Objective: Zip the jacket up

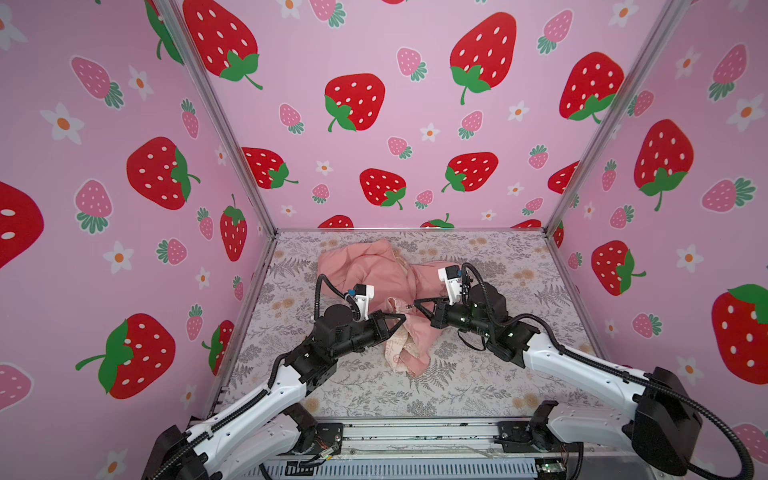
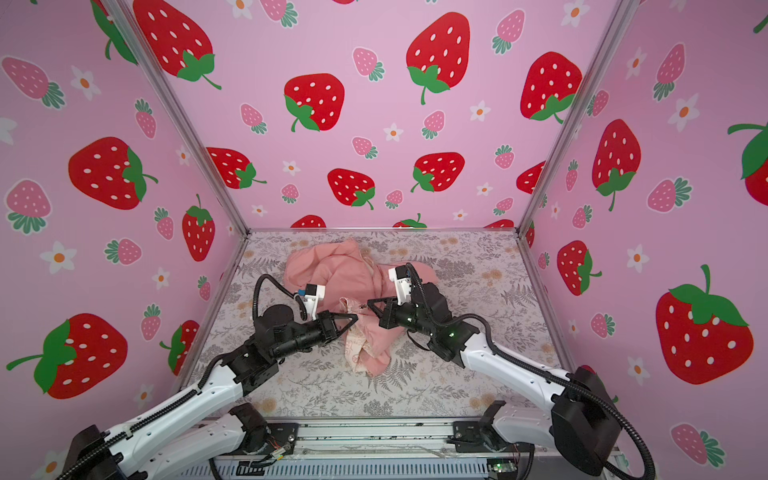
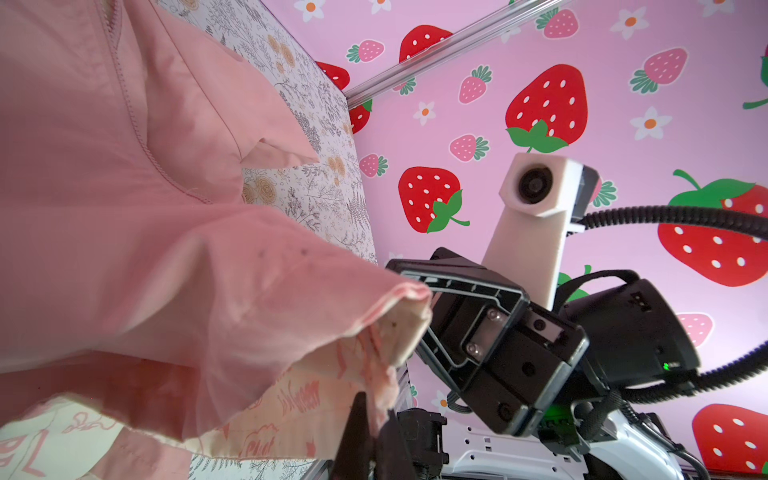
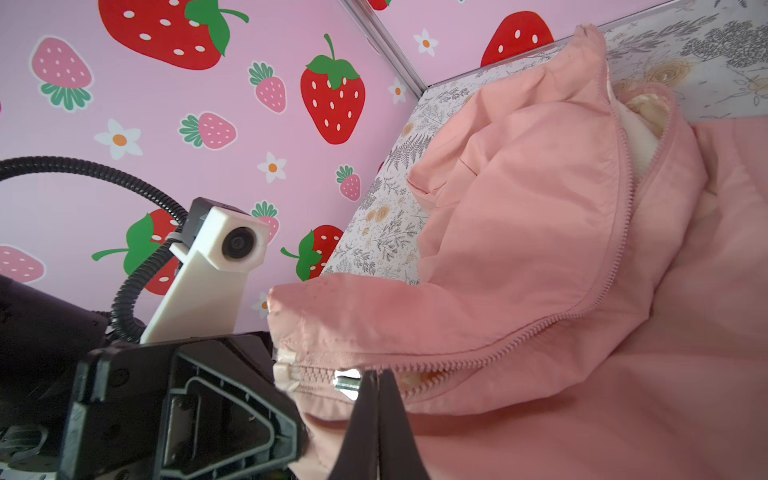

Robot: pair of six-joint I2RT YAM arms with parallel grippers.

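Jacket: the jacket lies crumpled on the flowery worktop, bunched between the two sets of fingers and spreading out beyond their tips.
Left fingers: the left fingers are clamped on the jacket's lower edge, with pink cloth and printed cream lining pinched between them.
Right fingers: the right fingers are pressed together, tips right against the metal zip pull (whether its tab sits between them, I cannot tell).
Zip: the teeth look meshed for a short stretch on the left fingers' side of the pull. Past the right fingers the toothed edges gape, showing cream.
Fingertips: the two sets point at each other, near but apart.
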